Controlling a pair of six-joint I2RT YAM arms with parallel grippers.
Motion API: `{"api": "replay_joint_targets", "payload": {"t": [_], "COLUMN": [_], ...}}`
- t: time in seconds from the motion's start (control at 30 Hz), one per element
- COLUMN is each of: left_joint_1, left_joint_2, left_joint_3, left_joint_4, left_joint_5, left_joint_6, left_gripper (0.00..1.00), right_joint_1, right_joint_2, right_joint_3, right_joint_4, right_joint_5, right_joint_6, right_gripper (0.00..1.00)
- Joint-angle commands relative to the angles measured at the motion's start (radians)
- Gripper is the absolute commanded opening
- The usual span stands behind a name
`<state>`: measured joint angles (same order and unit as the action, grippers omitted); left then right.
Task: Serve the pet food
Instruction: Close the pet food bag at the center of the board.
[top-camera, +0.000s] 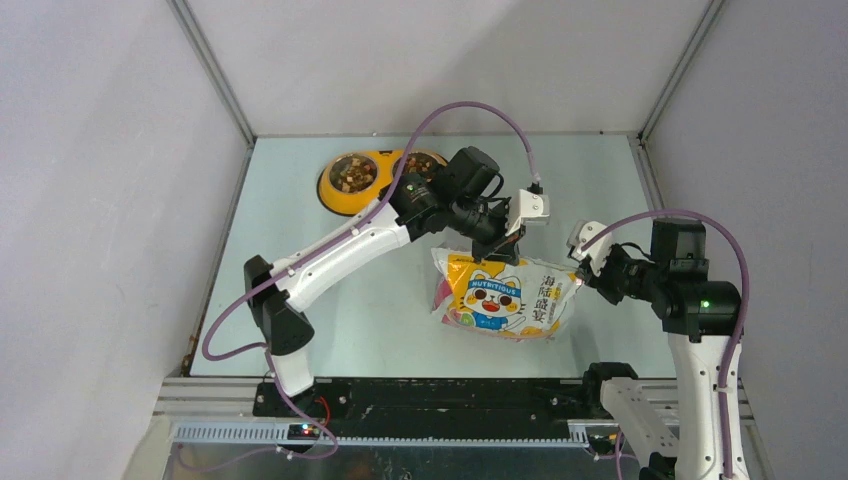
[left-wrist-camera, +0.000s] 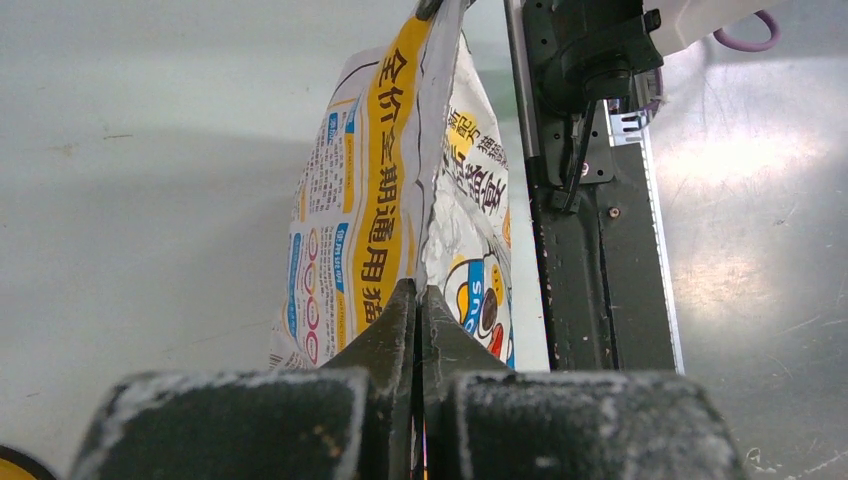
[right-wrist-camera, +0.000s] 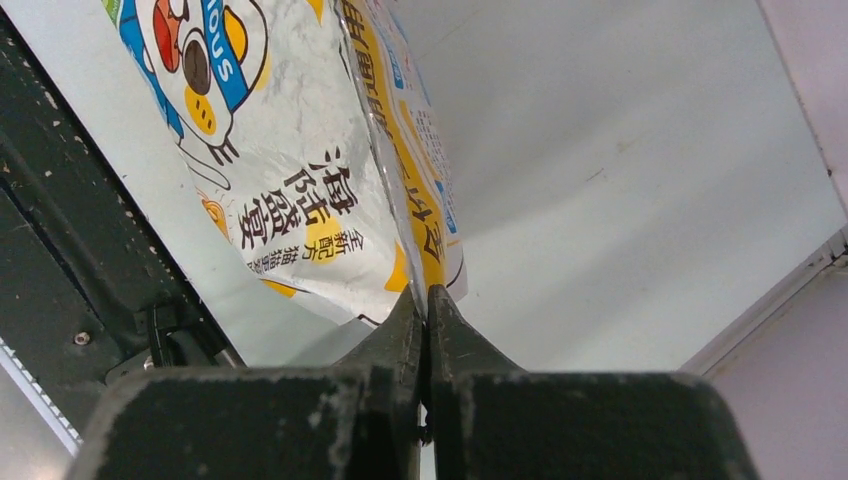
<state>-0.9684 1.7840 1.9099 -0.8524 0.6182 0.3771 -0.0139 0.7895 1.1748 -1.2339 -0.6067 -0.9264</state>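
The glossy yellow-white-pink bag (top-camera: 505, 295) with the cartoon cat hangs above the table's middle, held at the middle of its top edge and its right top corner. My left gripper (top-camera: 488, 256) is shut on the middle of its top edge; in the left wrist view the bag (left-wrist-camera: 400, 190) stretches away from the pinched fingertips (left-wrist-camera: 404, 300). My right gripper (top-camera: 580, 274) is shut on the right top corner, the bag (right-wrist-camera: 330, 170) running up from its tips (right-wrist-camera: 445, 305). Pet food (top-camera: 352, 174) of brown and dark kibble lies in both bowls of the yellow feeder (top-camera: 337, 199) at the back.
The black rail (top-camera: 430, 397) with the arm bases runs along the near edge. White enclosure walls stand on the left, right and back. The left arm (top-camera: 340, 250) reaches diagonally across the table between the feeder and the bag.
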Motion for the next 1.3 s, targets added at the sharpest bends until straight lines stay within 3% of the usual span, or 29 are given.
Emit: {"api": "replay_joint_targets", "payload": {"t": [0.0, 0.03, 0.1, 0.23, 0.3, 0.33, 0.37, 0.4, 0.67, 0.73, 0.87, 1.07, 1.23, 1.27], "left_joint_1": [0.007, 0.007, 0.007, 0.009, 0.011, 0.011, 0.011, 0.011, 0.012, 0.014, 0.014, 0.014, 0.014, 0.014], "left_joint_2": [-0.108, -0.108, -0.112, -0.114, -0.113, -0.113, -0.113, -0.112, -0.12, -0.124, -0.125, -0.118, -0.115, -0.113], "left_joint_3": [0.01, 0.01, 0.01, 0.009, 0.009, 0.009, 0.009, 0.01, 0.013, 0.014, 0.013, 0.014, 0.014, 0.014], "left_joint_4": [0.019, 0.019, 0.018, 0.016, 0.016, 0.018, 0.018, 0.018, 0.014, 0.012, 0.009, 0.018, 0.026, 0.028], "left_joint_5": [0.081, 0.081, 0.08, 0.079, 0.081, 0.082, 0.083, 0.083, 0.07, 0.068, 0.068, 0.078, 0.074, 0.072], "left_joint_6": [0.005, 0.005, 0.005, 0.008, 0.008, 0.008, 0.006, 0.006, 0.011, 0.013, 0.016, 0.002, -0.008, -0.012], "left_gripper": [0.0, 0.0, 0.0, 0.0, 0.0, 0.0, 0.0, 0.0, 0.0, 0.0, 0.0, 0.0, 0.02, 0.09], "right_joint_1": [-0.032, -0.033, -0.042, -0.08, -0.093, -0.095, -0.097, -0.098, -0.105, -0.106, -0.105, -0.077, 0.079, 0.099], "right_joint_2": [0.006, 0.01, 0.015, 0.014, 0.016, 0.019, 0.021, 0.025, 0.01, 0.021, 0.022, 0.038, 0.043, 0.043], "right_joint_3": [0.066, 0.076, 0.08, 0.085, 0.088, 0.088, 0.089, 0.089, 0.094, 0.095, 0.094, 0.07, 0.004, -0.007], "right_joint_4": [0.038, 0.034, 0.022, -0.013, -0.028, -0.034, -0.036, -0.035, 0.047, 0.05, 0.052, 0.117, 0.22, 0.249], "right_joint_5": [0.068, 0.088, 0.116, 0.112, 0.102, 0.098, 0.088, 0.082, -0.014, -0.049, -0.196, -0.346, -0.262, -0.246], "right_joint_6": [-0.001, -0.003, -0.019, -0.065, -0.082, -0.09, -0.095, -0.094, -0.036, -0.035, -0.033, 0.046, 0.112, 0.13], "right_gripper": [0.06, 0.17, 0.26, 0.29, 0.24, 0.17, 0.04, 0.0, 0.0, 0.21, 0.41, 0.53, 0.57, 0.57]}}
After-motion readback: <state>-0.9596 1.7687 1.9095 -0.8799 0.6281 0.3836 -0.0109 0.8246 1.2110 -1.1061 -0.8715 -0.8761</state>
